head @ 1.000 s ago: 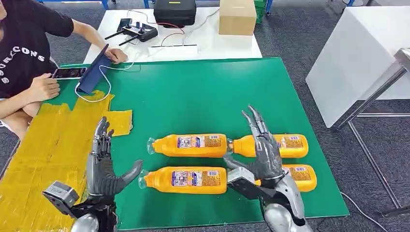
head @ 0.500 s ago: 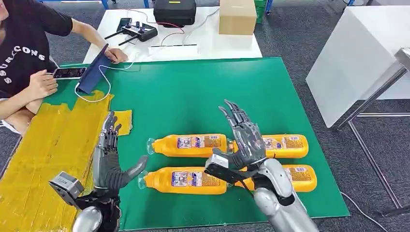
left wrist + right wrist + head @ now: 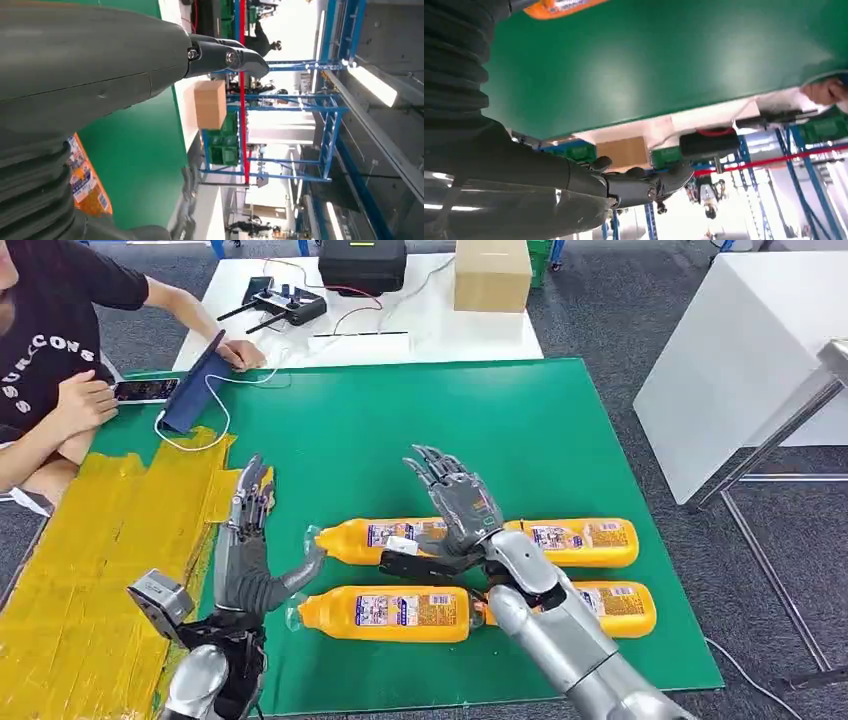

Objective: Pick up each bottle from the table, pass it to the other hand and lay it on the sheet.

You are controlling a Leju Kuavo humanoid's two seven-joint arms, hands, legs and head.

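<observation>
While all four bottles lie on the green bench (image 3: 400, 430), none yet on the yellow sheet (image 3: 90, 560), we record: far-left bottle (image 3: 372, 539), near-left bottle (image 3: 385, 612), far-right bottle (image 3: 585, 542), near-right bottle (image 3: 620, 608). Right hand (image 3: 455, 515): fingers spread, empty, has swept left from above the right pair to over the far-left bottle within the last second. Left hand (image 3: 245, 555): open, has edged forward, thumb just beside that bottle's cap. We judge a first pick imminent. Far left, a person (image 3: 50, 360) at a phone (image 3: 143, 390).
</observation>
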